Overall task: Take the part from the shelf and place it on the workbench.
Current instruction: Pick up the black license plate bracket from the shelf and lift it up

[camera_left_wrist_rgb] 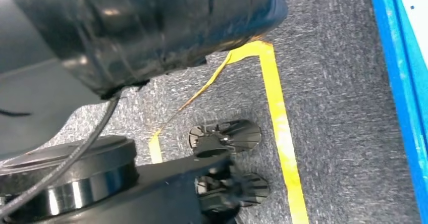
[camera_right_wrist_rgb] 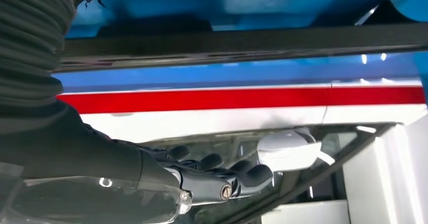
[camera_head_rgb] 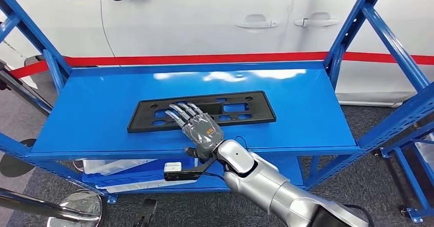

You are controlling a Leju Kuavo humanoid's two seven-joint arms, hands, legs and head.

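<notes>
Right arm [camera_head_rgb: 279, 188]: silver metal shell, rounded wrist joint with a small dark screw, black collar where the segments meet. Right hand [camera_head_rgb: 200, 130]: grey body (looks wrapped in clear film), silver-tipped dark fingers [camera_head_rgb: 180, 111]. Thin black cable at the wrist, running to a black bracket with a white block.

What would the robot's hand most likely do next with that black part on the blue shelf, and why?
Probably close its fingers on the near edge of the black part. The right hand lies above that edge with fingers stretched out flat, gripping nothing, and the part lies flat on the blue shelf, so a grasp likely comes before any lift.
</notes>
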